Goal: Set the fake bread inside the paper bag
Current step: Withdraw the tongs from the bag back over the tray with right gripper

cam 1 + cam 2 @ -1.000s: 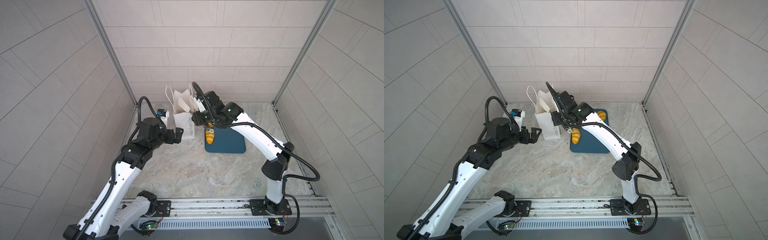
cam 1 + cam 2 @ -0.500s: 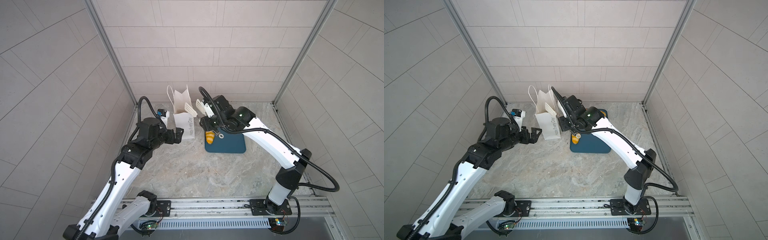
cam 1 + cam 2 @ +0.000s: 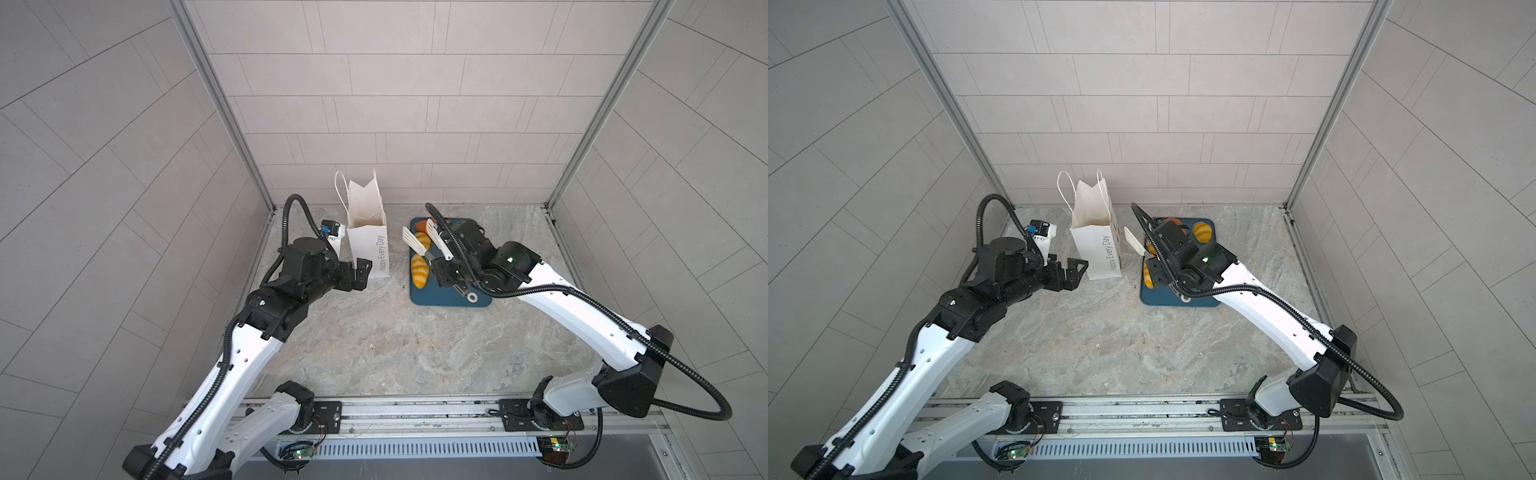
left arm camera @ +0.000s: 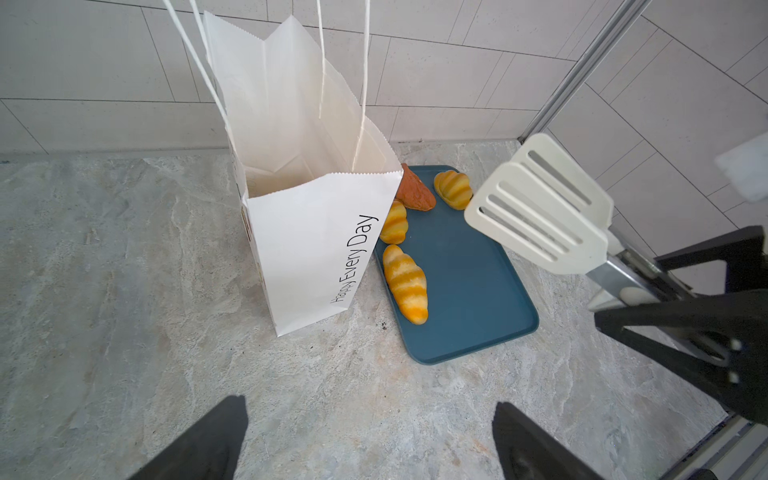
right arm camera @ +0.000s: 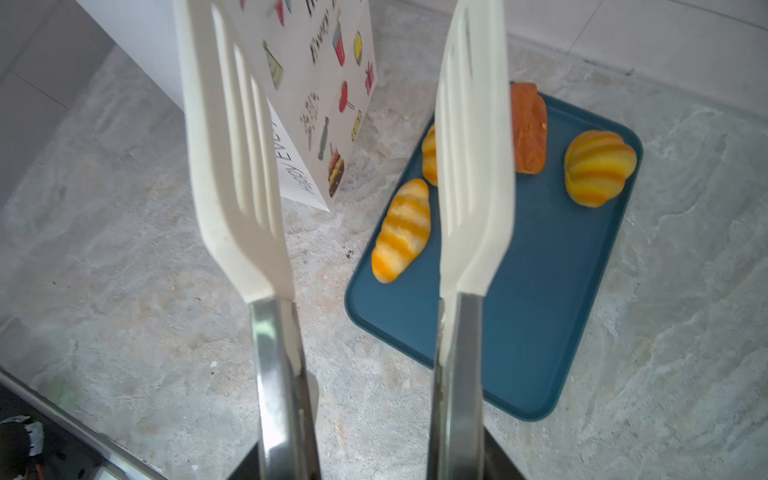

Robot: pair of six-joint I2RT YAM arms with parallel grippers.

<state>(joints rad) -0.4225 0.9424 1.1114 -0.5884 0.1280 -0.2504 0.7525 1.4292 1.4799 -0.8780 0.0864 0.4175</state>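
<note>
1. The paper bag: white, cord handles, grey "Happy Every Day" lettering, stands upright, mouth open, on the worktop.
2. The fake bread: four glossy pieces show on the tray, at the bag's 3 o'clock in both top views: striped croissant, striped roll, orange-brown triangle, round bun.

paper bag: matt paper | tongs: smooth plastic blades, shiny metal arms | tray: matt plastic | fake bread: glossy

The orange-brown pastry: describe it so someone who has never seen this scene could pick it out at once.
Find the tall white paper bag; a flat dark teal tray lies beside it. In the tray's back corner nearest the bag sits the orange-brown pastry. It alone is plain reddish-brown and wedge-shaped, while the striped rolls near it are yellow.
</note>
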